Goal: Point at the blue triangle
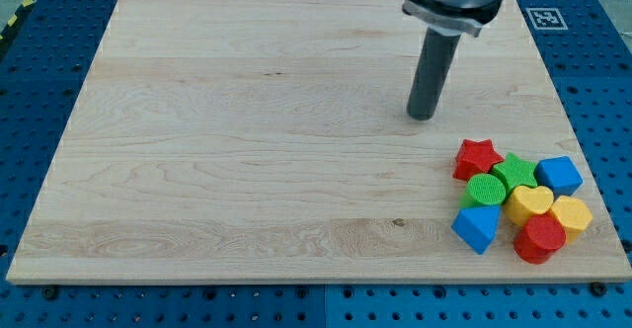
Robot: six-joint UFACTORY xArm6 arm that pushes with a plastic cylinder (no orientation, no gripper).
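The blue triangle lies near the board's bottom right, at the lower left of a tight cluster of blocks. My tip rests on the board above and to the left of the cluster, well apart from the blue triangle and touching no block. The rod rises from the tip toward the view's top.
The cluster holds a red star, a green star, a blue cube, a green cylinder, a yellow heart, a yellow hexagon and a red cylinder. The wooden board sits on a blue pegboard table.
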